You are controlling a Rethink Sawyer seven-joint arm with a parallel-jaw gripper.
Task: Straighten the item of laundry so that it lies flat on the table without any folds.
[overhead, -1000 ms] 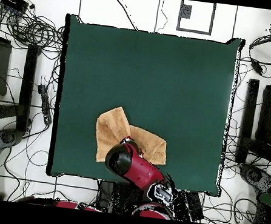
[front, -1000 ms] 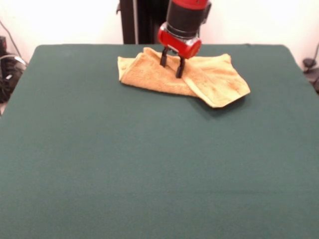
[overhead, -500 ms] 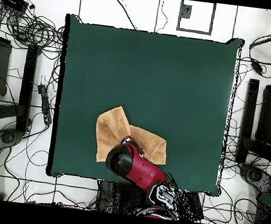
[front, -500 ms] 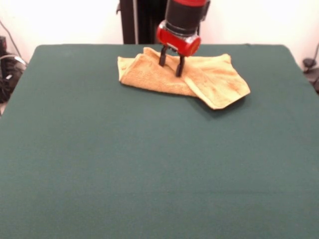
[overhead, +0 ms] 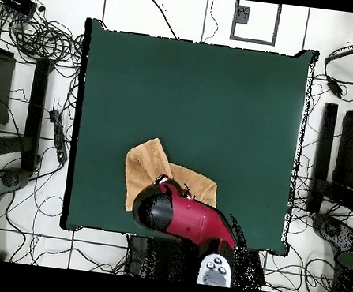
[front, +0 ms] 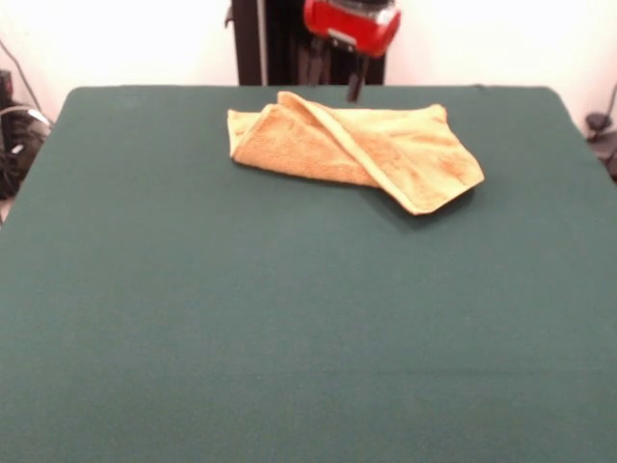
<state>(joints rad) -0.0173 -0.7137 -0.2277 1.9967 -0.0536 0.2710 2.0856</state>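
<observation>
Golden-tan towel lies folded at the robot's end of the table

Dark green cloth covers the table (front: 289,338), and in the front view the whole near half of it, from 6 o'clock up past the middle, is bare. Beyond that, toward 12 o'clock and a little right of centre, lies the towel (front: 352,147), close to the table's far edge. It is not flat: a long fold runs across it, with a rolled ridge slanting from its far left part down toward its right end, and one layer lies over another. Its left end sits at about 11 o'clock from the table's centre; its right corner points to 2 o'clock and casts a dark shadow on the cloth beneath it.

Farther back, above the towel and clear of it, hangs the gripper (front: 335,79), with its red housing at the top edge of the front view. Two dark fingers (front: 355,85) reach down from the housing with a gap between them, so they stand apart and hold nothing.

From overhead, the towel (overhead: 147,169) shows at about 7 o'clock from the table's (overhead: 218,94) centre, near the bottom edge. The red arm (overhead: 190,219) covers its lower part, and the gripper itself is hidden under the arm there.
</observation>
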